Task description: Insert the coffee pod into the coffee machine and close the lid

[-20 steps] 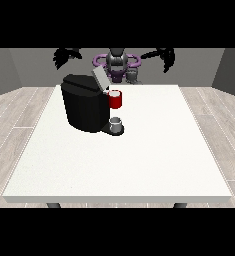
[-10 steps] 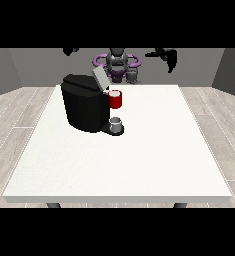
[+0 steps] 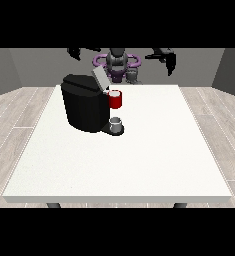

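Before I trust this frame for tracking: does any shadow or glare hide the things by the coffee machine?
Front view: the white table is evenly lit, with no glare; the black coffee machine casts only a faint shadow at its base; a red thing at the machine and a grey thing below it stand out clearly; both hands are dark against the grey wall.

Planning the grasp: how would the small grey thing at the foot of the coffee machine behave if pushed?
The grey thing looks short and squat, so it would probably slide on the machine's black base rather than tip. Sitting right against the coffee machine, it may be blocked that way.
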